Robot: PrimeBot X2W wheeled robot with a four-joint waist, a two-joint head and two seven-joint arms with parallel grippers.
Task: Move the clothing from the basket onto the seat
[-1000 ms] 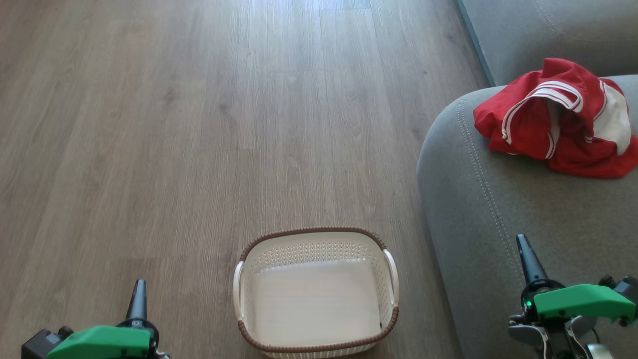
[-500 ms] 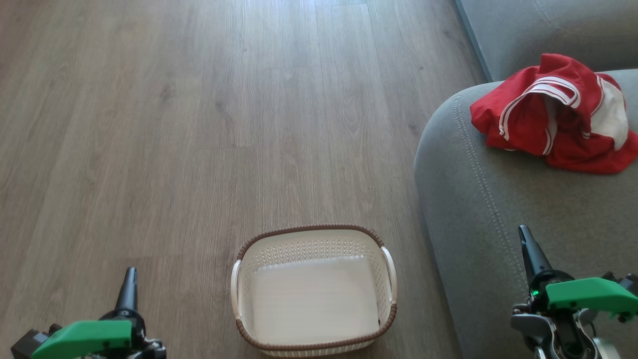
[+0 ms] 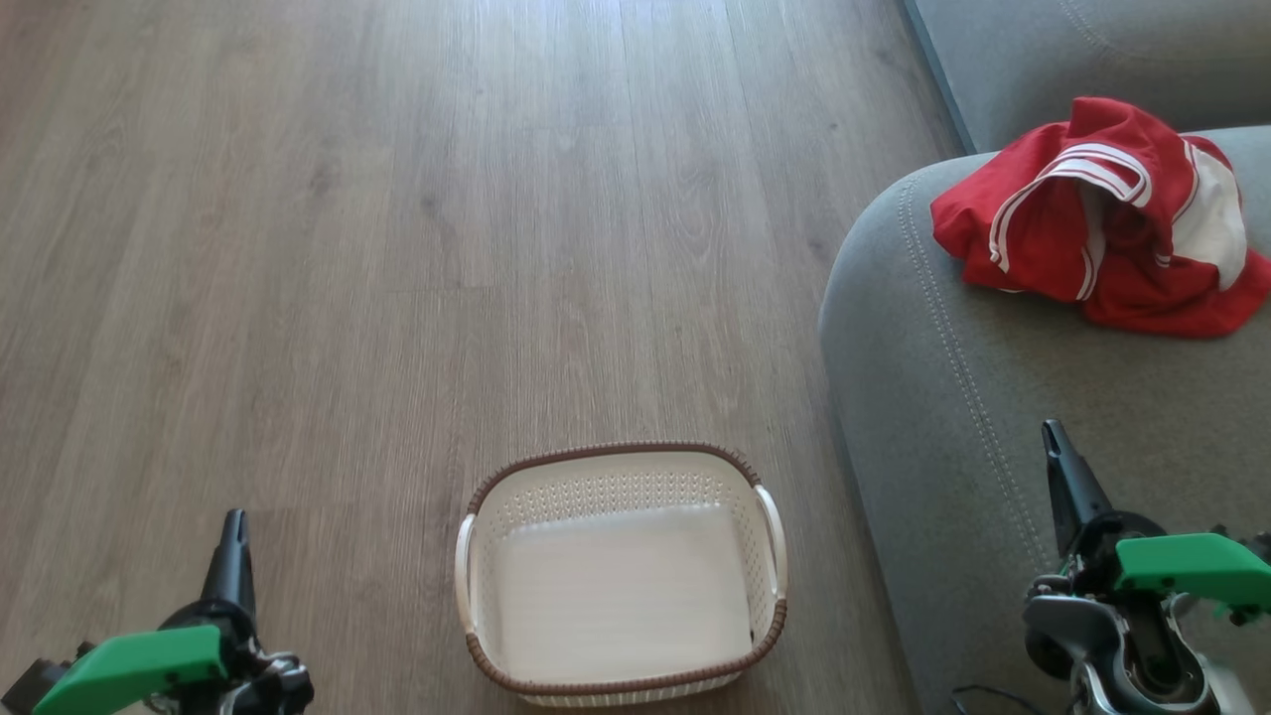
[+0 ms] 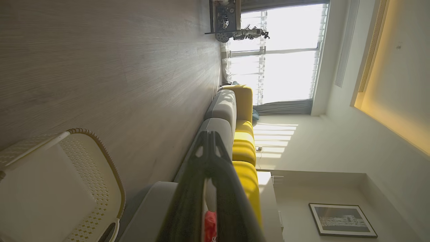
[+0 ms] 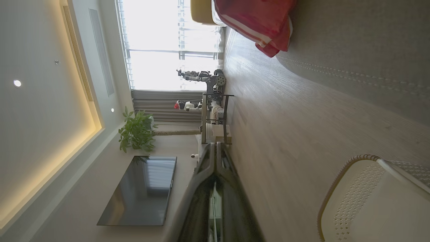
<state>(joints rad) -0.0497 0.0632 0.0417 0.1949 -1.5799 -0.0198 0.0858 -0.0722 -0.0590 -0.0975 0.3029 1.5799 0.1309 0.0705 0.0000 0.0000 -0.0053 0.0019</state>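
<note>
The red clothing [image 3: 1102,228] with white stripes lies bunched on the grey seat [image 3: 993,417] at the right; the right wrist view has it [image 5: 258,20] at the top. On the floor at bottom centre stands the white basket [image 3: 621,477] with a brown rim and nothing inside; it also appears in the left wrist view [image 4: 100,168] and the right wrist view [image 5: 352,181]. My left gripper [image 3: 233,531] is shut at the lower left, left of the basket, holding nothing. Over the seat's front part, my right gripper [image 3: 1053,442] is shut and empty.
Wood-look floor [image 3: 397,248] stretches ahead and to the left. The sofa continues with yellow cushions [image 4: 243,148] toward a bright window. A frame with equipment [image 5: 215,104], a plant [image 5: 136,132] and a dark screen [image 5: 141,191] stand across the room.
The head camera has shifted a little. Both grippers have drawn outward: the left higher and further left, the right higher over the seat. Clothing and basket have not moved.
</note>
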